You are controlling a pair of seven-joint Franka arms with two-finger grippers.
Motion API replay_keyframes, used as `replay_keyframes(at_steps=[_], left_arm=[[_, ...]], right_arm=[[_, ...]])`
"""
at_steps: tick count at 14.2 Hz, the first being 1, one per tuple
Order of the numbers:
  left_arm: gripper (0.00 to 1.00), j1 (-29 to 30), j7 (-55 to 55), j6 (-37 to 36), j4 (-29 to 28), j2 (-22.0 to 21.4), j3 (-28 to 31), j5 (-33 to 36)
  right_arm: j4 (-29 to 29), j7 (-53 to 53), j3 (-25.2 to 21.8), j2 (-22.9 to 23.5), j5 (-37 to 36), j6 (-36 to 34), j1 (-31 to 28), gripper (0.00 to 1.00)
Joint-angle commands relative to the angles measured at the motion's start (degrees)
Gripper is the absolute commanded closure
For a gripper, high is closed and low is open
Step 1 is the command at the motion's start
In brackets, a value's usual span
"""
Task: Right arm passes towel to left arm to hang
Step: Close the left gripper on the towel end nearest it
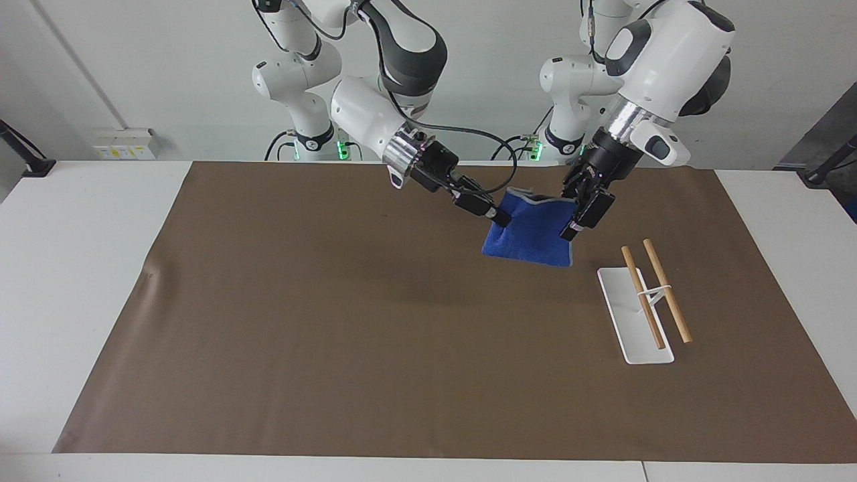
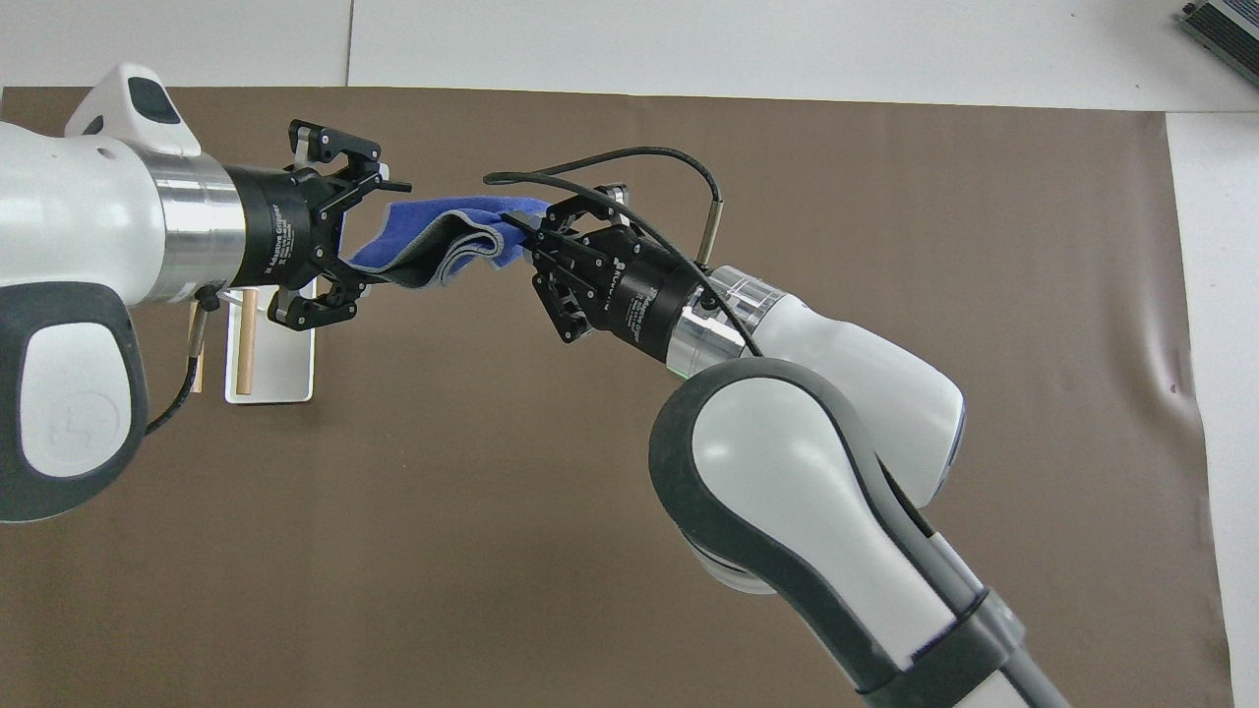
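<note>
The blue towel (image 1: 532, 233) hangs in the air over the brown mat, stretched between the two grippers. My right gripper (image 1: 501, 216) is shut on one of its upper corners; the overhead view shows that pinch (image 2: 511, 224) too. My left gripper (image 1: 573, 213) is at the towel's other upper corner. Its fingers stand on either side of the cloth's edge and are still apart. From overhead the towel (image 2: 433, 241) sags in folds between the right gripper and the left gripper (image 2: 382, 236).
A white rack (image 1: 633, 335) with two wooden bars (image 1: 663, 288) stands on the mat toward the left arm's end, farther from the robots than the towel. In the overhead view the rack (image 2: 285, 379) is partly under the left gripper. The brown mat (image 1: 335, 301) covers most of the table.
</note>
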Motion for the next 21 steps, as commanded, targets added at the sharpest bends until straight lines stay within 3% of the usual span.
replay_keyframes(at_steps=[1,8,10,13,19,21], left_arm=[[0.25,0.45,3.21,0.63,-2.57,-1.84,0.35,0.13],[0.28,0.72,7.7,-1.83,-5.03,-3.33,0.44,0.22],[0.35,0.72,7.44,-1.92,-5.03,-3.42,0.44,0.22],[0.49,0.63,1.57,-1.57,-4.77,-3.42,0.35,0.22],[0.77,0.63,0.94,-1.31,-4.42,-3.25,0.27,0.22],[0.94,0.63,0.76,-1.13,-4.42,-3.25,0.27,0.22]], right_arm=[[0.67,-0.85,0.16,0.55,0.36,0.84,-0.33,1.0],[0.67,-0.85,0.16,0.55,0.36,0.84,-0.59,1.0],[0.67,-0.85,0.16,0.55,0.36,0.84,-0.59,1.0],[0.67,-0.85,0.16,0.64,0.36,0.84,-0.77,1.0],[0.67,-0.85,0.16,0.64,0.36,0.84,-0.94,1.0],[0.67,-0.85,0.16,0.64,0.36,0.84,-0.94,1.0]])
